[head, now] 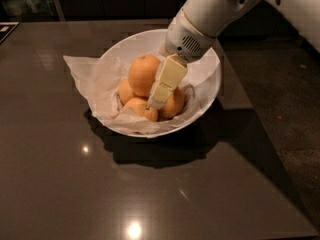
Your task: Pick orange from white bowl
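The orange point(141, 73), the largest fruit with pale smooth skin, sits on top of the pile in the white bowl point(209, 79), which is lined with crinkled white paper point(85, 71). Three smaller oranges lie around and under it: one on the left point(124, 91), one at the front point(141, 109), one on the right point(175, 105). My gripper point(156, 95) reaches down into the bowl from the upper right. Its cream-coloured end lies right against the orange's right side, above the smaller oranges. The white arm point(200, 24) covers the bowl's far right rim.
The bowl stands on a dark glossy table point(150, 194) with light reflections. The table's right edge point(260, 134) runs diagonally, with dark speckled floor point(290, 99) beyond it. Dark furniture lines the back.
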`<state>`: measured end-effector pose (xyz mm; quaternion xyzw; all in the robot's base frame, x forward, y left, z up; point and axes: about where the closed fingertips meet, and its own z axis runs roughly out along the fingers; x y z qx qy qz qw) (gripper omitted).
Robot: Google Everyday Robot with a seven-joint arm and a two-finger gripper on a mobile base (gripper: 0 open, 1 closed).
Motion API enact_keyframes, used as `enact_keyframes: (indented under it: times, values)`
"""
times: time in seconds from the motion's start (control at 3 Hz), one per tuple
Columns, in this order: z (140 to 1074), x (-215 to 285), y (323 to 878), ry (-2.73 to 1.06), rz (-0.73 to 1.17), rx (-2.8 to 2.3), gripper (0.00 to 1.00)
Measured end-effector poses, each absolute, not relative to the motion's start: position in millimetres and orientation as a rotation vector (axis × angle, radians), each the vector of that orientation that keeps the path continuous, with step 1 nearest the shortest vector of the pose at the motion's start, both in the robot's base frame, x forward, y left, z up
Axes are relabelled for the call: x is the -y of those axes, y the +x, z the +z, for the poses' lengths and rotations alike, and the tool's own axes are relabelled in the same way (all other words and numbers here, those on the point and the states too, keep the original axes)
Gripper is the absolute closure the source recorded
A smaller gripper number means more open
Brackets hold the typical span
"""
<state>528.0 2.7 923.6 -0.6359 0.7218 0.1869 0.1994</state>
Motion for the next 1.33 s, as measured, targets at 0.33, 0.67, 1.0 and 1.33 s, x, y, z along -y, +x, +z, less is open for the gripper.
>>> enact_keyframes:
  times: [0.33, 0.67, 1.0, 1.33]
  values:
    - [910.9, -16.8, 522.3, -1.842, 0.559, -2.013, 0.00]
    - [907.7, -31.2, 513.3, -1.914, 0.560, -1.946, 0.18]
    - [911.4, -31.4, 514.0, -1.919, 0.560, -1.941, 0.41]
    - [914.6, -30.7, 515.4, -1.919, 0.560, -1.941, 0.65]
